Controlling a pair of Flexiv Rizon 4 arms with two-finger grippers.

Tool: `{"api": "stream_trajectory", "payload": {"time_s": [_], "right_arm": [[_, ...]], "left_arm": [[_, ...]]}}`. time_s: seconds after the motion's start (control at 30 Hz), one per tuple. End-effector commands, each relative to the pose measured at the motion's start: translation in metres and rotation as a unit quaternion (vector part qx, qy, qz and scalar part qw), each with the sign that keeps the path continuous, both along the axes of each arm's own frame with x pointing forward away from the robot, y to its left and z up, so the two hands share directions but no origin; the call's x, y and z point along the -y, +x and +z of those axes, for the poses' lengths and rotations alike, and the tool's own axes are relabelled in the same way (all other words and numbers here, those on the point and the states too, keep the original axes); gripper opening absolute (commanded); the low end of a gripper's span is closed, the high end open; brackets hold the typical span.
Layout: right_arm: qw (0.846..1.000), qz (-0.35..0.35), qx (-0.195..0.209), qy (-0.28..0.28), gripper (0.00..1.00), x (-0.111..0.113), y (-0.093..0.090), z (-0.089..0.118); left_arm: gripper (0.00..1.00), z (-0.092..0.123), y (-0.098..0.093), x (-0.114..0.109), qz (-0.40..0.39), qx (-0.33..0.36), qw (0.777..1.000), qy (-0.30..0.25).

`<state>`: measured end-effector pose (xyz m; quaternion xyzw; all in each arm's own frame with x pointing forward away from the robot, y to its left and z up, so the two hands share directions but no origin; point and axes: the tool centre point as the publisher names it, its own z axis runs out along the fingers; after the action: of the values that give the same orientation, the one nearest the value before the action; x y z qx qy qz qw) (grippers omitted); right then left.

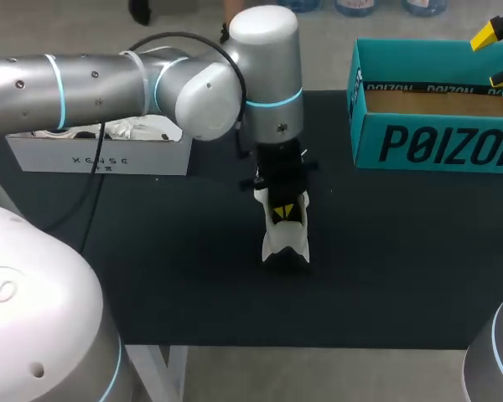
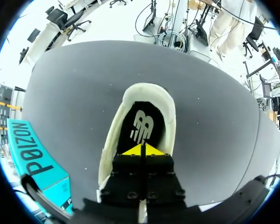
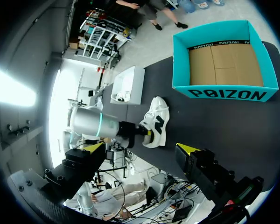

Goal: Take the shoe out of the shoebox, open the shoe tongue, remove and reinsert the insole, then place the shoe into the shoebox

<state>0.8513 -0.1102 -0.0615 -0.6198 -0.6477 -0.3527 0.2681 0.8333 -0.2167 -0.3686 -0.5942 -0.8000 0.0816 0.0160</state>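
Here the white shoe (image 1: 285, 239) stands on its sole near the middle of the dark worktop (image 1: 193, 276), well apart from the teal shoebox (image 1: 436, 146), which sits open at the far right with only its cardboard floor showing. The left arm comes in from its side and points the left pincer (image 2: 142, 150) straight down into the shoe's mouth, probably because the padded opening is narrow and can only be entered from above. Its yellow tips are pressed together right at the printed part of the black insole (image 2: 142, 127); whether they nip the insole's edge or only bear on it cannot be told. So the insole step looks to be in hand, and it seems to lie flat inside the shoe. The right pincer (image 3: 141, 148), fingers spread wide and holding nothing, hangs high by the shoebox. This likely keeps it clear of the crowded shoe and near where the shoe must go back.
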Motion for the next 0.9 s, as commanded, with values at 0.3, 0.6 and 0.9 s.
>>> {"api": "stream_trajectory", "payload": {"time_s": [0.3,0.6,0.9], "right_arm": [[1.0,0.001,-0.001,-0.001,1.0,0.0,0.002,0.0],[1.0,0.001,-0.001,-0.001,1.0,0.0,0.002,0.0],[1.0,0.001,-0.001,-0.001,1.0,0.0,0.002,0.0]], "left_arm": [[0.0,-0.033,-0.01,0.009,-0.007,-0.011,1.0,-0.024],[0.0,-0.038,-0.013,0.01,-0.017,-0.011,0.999,-0.032],[0.0,-0.002,-0.006,0.017,-0.037,0.009,0.997,-0.07]]}}
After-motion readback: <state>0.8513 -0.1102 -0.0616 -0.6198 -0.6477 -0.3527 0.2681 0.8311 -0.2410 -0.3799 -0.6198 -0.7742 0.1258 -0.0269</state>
